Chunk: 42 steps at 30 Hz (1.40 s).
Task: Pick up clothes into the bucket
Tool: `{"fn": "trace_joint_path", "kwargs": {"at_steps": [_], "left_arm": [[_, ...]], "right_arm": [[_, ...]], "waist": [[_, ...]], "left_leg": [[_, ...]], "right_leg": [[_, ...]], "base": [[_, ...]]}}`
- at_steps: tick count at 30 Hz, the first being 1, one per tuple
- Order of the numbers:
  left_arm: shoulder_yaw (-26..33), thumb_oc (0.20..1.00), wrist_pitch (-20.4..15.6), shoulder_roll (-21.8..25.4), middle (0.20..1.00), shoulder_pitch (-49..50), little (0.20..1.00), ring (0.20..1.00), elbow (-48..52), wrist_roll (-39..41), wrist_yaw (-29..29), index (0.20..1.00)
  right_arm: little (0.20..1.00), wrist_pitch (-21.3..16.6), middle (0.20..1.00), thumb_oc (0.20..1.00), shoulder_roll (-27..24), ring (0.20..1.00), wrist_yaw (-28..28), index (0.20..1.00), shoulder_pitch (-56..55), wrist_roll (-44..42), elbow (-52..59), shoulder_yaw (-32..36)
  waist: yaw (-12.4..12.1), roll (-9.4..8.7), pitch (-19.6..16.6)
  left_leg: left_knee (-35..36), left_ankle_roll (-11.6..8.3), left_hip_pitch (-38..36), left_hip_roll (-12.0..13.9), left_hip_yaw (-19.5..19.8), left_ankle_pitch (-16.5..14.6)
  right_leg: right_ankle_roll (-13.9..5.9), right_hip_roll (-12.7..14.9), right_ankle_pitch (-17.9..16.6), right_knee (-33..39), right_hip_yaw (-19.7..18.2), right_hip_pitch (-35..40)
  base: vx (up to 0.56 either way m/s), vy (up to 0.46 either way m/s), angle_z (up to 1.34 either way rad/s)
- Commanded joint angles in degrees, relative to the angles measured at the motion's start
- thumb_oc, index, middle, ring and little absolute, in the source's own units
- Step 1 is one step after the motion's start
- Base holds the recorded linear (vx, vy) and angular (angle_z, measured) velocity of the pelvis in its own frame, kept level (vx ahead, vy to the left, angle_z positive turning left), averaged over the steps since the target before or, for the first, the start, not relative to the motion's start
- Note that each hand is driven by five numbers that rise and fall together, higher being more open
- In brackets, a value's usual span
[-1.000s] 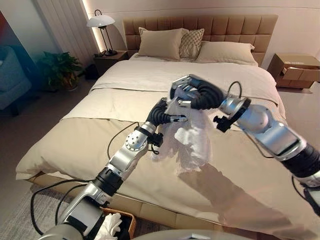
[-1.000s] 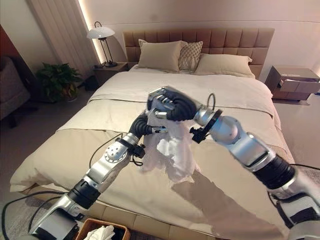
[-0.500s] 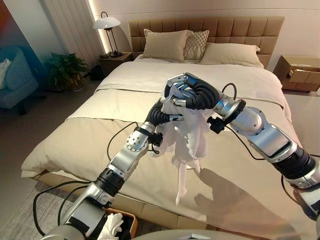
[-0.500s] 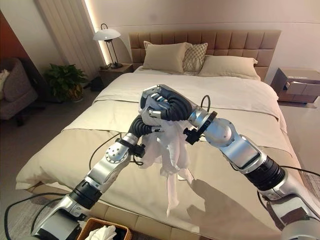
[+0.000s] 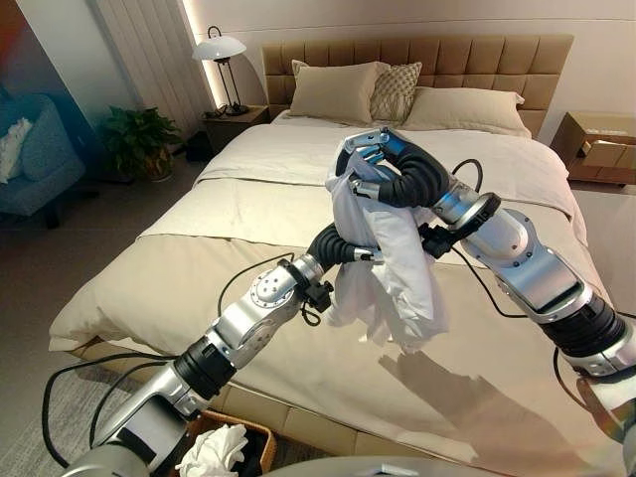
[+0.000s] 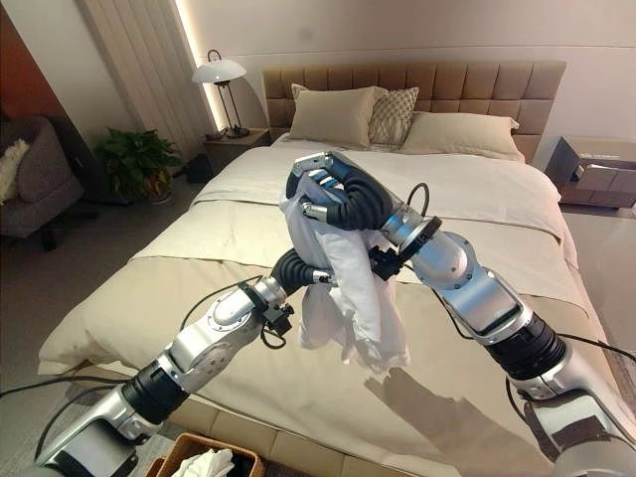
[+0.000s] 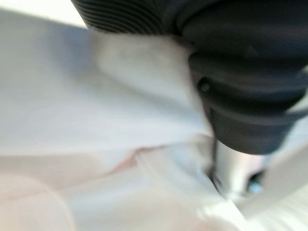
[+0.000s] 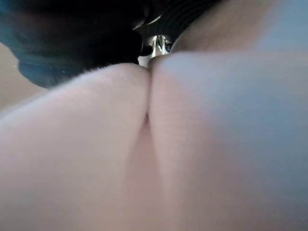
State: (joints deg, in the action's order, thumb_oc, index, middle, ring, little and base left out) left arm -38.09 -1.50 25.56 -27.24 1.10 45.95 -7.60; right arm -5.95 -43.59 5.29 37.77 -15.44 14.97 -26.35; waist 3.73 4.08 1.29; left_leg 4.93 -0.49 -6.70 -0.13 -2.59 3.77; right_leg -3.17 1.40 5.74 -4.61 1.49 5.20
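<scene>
Both hands are raised over the middle of the bed (image 5: 248, 258) with a white garment (image 5: 388, 268) hung between them. The right hand (image 5: 370, 164) is seen at the top of the cloth, its fingers curled round the upper edge so that the garment is gripped and lifted clear of the bedspread. The left hand (image 5: 348, 246) is placed lower than the right hand and is buried in the folds; whether its fingers are curled or straight cannot be told. In the left wrist view the dark ribbed cover is pressed against white cloth, and in the right wrist view pale fabric is seen up close. The garment is draped downward from the right hand in loose folds, with its lower hem hanging free above the bed. A shadow is cast on the bedspread toward 5 o'clock from the cloth. At 6 o'clock, at the foot of the bed on the floor, a brown basket (image 5: 256, 435) is seen with another white cloth (image 5: 214, 452) already lying in it. Toward 12 o'clock pillows (image 5: 343, 91) are set against a tufted headboard (image 5: 477, 55); a lamp (image 5: 221, 48) and a potted plant (image 5: 139, 134) are seen toward 10 o'clock.
</scene>
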Motion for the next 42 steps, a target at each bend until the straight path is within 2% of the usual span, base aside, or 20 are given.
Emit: {"fn": "trace_joint_path", "kwargs": {"at_steps": [1,15,16,17,22,24,25,26,27,28,30,32,34,35,36,37,38,39,41,42], "left_arm": [[-4.99,0.2,-0.52,0.17,0.2,-4.04,0.2,0.2,0.44,2.83,-3.54,0.2],[-1.55,0.2,0.06,-1.72,0.2,0.57,0.2,0.2,-0.03,5.47,-2.99,0.2],[-0.99,0.2,0.07,-1.77,0.2,1.3,0.2,0.2,0.15,6.07,-2.89,0.2],[-0.7,0.2,0.12,-1.65,0.2,2.15,0.2,0.2,0.41,6.23,-2.98,0.2],[3.57,0.2,-0.39,1.07,0.2,6.79,0.2,0.2,2.65,5.64,-2.98,0.2],[8.49,0.2,-0.89,3.79,0.2,11.82,0.2,0.2,4.42,5.67,-3.09,0.2],[8.52,0.2,-0.85,3.87,0.2,11.95,0.2,0.2,4.53,5.67,-3.09,0.2],[12.65,0.2,-1.07,5.72,0.2,16.14,0.2,0.2,4.74,5.44,-3.4,0.2],[12.7,0.2,-1.03,5.79,0.2,16.31,0.2,0.2,4.86,5.44,-3.4,0.2],[15.39,0.2,-1.28,6.86,0.2,18.91,0.2,0.2,4.87,4.97,-3.54,0.2],[23.68,0.2,-1.69,8.78,0.2,26.01,0.2,0.2,3.77,4.42,-3.66,0.2],[26.22,0.2,-1.74,8.96,0.2,28.14,0.2,0.2,3.17,4.18,-3.78,0.2],[34.36,0.2,-2.3,8.47,0.2,33.92,0.2,0.2,0.07,3.16,-3.51,0.2],[34.42,0.2,-2.29,8.49,0.2,34.04,0.2,0.2,0.12,3.14,-3.53,0.2],[39.1,0.2,-2.83,7.43,0.2,36.3,0.2,0.2,-2.69,1.78,-2.71,0.2],[39.12,0.2,-2.84,7.45,0.2,36.37,0.2,0.2,-2.68,1.75,-2.74,0.2],[43.66,0.2,-3.72,6.4,0.2,37.88,0.2,0.2,-4.44,1.11,-1.88,0.2],[43.68,0.2,-3.71,6.43,0.2,37.95,0.2,0.2,-4.4,1.1,-1.88,0.2],[47.87,0.2,-4.69,5.08,0.2,38.75,0.2,0.2,-5.84,0.22,-0.41,0.2],[51.94,0.2,-5.77,4.29,0.2,39.26,0.2,0.2,-5.88,-0.87,0.77,0.2]], "right_arm": [[0.2,-4.95,0.2,0.2,2.53,0.2,-3.52,0.2,1.71,-3.69,2.02,5.43],[0.2,-4.62,0.2,0.2,4.15,0.2,-3.93,0.2,-0.97,-0.43,1.84,8.17],[0.699,-4.49,0.699,0.699,4.14,0.699,-4.09,0.699,-1.3,-0.03,1.75,8.41],[1.0,-4.28,1.0,1.0,4.13,1.0,-4.36,1.0,-1.83,0.49,1.7,8.88],[1.0,-3.73,1.0,1.0,3.06,1.0,-5.66,1.0,-4.85,3.68,-0.05,12.65],[1.0,-3.51,1.0,1.0,2.29,1.0,-7.27,1.0,-7.76,4.82,-2.9,16.24],[1.0,-3.53,1.0,1.0,2.34,1.0,-7.28,1.0,-7.81,4.82,-2.89,16.23],[1.0,-3.37,1.0,1.0,1.8,1.0,-8.07,1.0,-10.4,4.98,-5.22,19.06],[1.0,-3.39,1.0,1.0,1.86,1.0,-8.06,1.0,-10.49,4.98,-5.2,19.05],[1.0,-3.26,1.0,1.0,1.48,1.0,-8.25,1.0,-12.01,5.29,-6.45,20.54],[1.0,-2.98,1.0,1.0,1.35,1.0,-8.11,1.0,-17.0,5.43,-9.3,24.83],[1.0,-2.74,1.0,1.0,1.59,1.0,-7.81,1.0,-18.73,5.46,-10.06,25.92],[1.0,-2.14,1.0,1.0,2.27,1.0,-7.16,1.0,-23.95,6.5,-12.68,29.59],[1.0,-2.13,1.0,1.0,2.32,1.0,-7.14,1.0,-24.0,6.52,-12.63,29.57],[1.0,-1.83,1.0,1.0,3.38,1.0,-6.96,1.0,-27.03,7.33,-14.62,31.77],[1.0,-1.84,1.0,1.0,3.43,1.0,-6.95,1.0,-27.11,7.35,-14.57,31.78],[1.0,-1.51,1.0,1.0,4.91,1.0,-6.55,1.0,-29.93,8.01,-16.12,33.56],[1.0,-1.48,1.0,1.0,4.97,1.0,-6.53,1.0,-30.02,8.02,-16.03,33.59],[1.0,-1.08,1.0,1.0,7.06,1.0,-6.5,1.0,-32.68,8.22,-18.13,34.76],[1.0,-0.58,1.0,1.0,8.74,1.0,-6.09,1.0,-35.33,8.59,-20.67,35.75]], "waist": [[-0.99,-3.31,-3.38],[-1.5,-3.61,-3.04],[-1.57,-3.59,-3.01],[-1.6,-3.56,-3.06],[-2.18,-3.64,-2.95],[-2.81,-3.73,-2.73],[-2.77,-3.76,-2.78],[-3.23,-3.78,-2.66],[-3.19,-3.82,-2.73],[-3.38,-3.81,-2.69],[-4.3,-3.78,-2.48],[-4.45,-3.83,-2.49],[-5.26,-3.83,-2.2],[-5.2,-3.85,-2.24],[-5.72,-3.85,-1.95],[-5.67,-3.88,-1.98],[-6.22,-3.92,-1.57],[-6.15,-3.97,-1.6],[-6.49,-3.99,-1.25],[-6.98,-4.03,-0.71]], "left_leg": [[-4.18,1.5,0.58,-2.34,1.11,-5.64],[-4.45,1.79,0.92,-2.6,1.38,-5.79],[-4.49,1.83,0.93,-2.64,1.36,-5.82],[-4.45,1.86,0.95,-2.65,1.37,-5.83],[-4.52,1.9,1.05,-2.71,1.61,-5.83],[-4.47,1.91,1.11,-2.76,1.86,-5.76],[-4.47,1.9,1.1,-2.76,1.87,-5.77],[-4.34,1.87,1.15,-2.73,2.01,-5.7],[-4.32,1.87,1.12,-2.73,2.02,-5.7],[-4.3,1.83,1.14,-2.75,2.15,-5.66],[-4.17,1.78,1.12,-2.78,2.51,-5.55],[-4.18,1.77,1.09,-2.79,2.68,-5.53],[-4.47,1.81,1.35,-2.84,3.21,-5.47],[-4.49,1.81,1.35,-2.84,3.23,-5.49],[-4.63,1.83,1.56,-2.87,3.63,-5.42],[-4.66,1.83,1.57,-2.88,3.67,-5.44],[-4.83,1.84,1.86,-2.96,4.09,-5.34],[-4.86,1.84,1.88,-2.98,4.16,-5.35],[-5.0,1.84,2.15,-3.1,4.62,-5.27],[-5.26,1.8,2.61,-3.24,5.22,-5.19]], "right_leg": [[-3.82,4.13,-6.19,2.65,1.49,-1.99],[-3.71,4.36,-6.12,2.44,1.63,-2.35],[-3.71,4.39,-6.12,2.38,1.64,-2.36],[-3.7,4.41,-6.1,2.48,1.68,-2.31],[-3.7,4.47,-6.13,2.7,1.85,-2.17],[-3.69,4.5,-6.15,2.84,2.02,-2.14],[-3.69,4.51,-6.14,2.84,2.02,-2.12],[-3.68,4.55,-6.16,2.98,2.21,-2.03],[-3.68,4.55,-6.15,3.0,2.22,-2.0],[-3.67,4.58,-6.16,3.11,2.33,-1.94],[-3.56,4.62,-6.2,3.4,2.64,-1.73],[-3.54,4.63,-6.17,3.48,2.83,-1.6],[-3.43,4.69,-6.06,3.59,3.24,-1.51],[-3.43,4.69,-6.05,3.59,3.27,-1.49],[-3.44,4.78,-5.99,3.52,3.58,-1.52],[-3.44,4.79,-5.96,3.51,3.62,-1.5],[-3.41,4.86,-5.9,3.43,4.03,-1.48],[-3.41,4.88,-5.88,3.43,4.1,-1.45],[-3.36,4.93,-5.71,3.27,4.56,-1.5],[-3.28,5.0,-5.6,3.04,5.06,-1.66]], "base": [[0.01,0.01,0.04],[0.0,0.002,0.02],[0.0,0.0,0.0],[0.0,0.0,0.0],[0.0,0.0,0.0],[0.0,0.0,0.0],[0.0,0.0,0.0],[0.0,0.0,0.0],[0.0,0.0,0.0],[0.0,0.0,0.0],[0.01,-0.005,0.06],[0.01,-0.005,0.08],[0.0,-0.005,0.09],[0.01,0.003,0.12],[0.0,0.004,0.09],[0.0,0.005,0.14],[0.0,0.0,0.1],[-0.01,0.005,0.12],[-0.01,0.013,0.17],[-0.01,0.011,0.25]]}}
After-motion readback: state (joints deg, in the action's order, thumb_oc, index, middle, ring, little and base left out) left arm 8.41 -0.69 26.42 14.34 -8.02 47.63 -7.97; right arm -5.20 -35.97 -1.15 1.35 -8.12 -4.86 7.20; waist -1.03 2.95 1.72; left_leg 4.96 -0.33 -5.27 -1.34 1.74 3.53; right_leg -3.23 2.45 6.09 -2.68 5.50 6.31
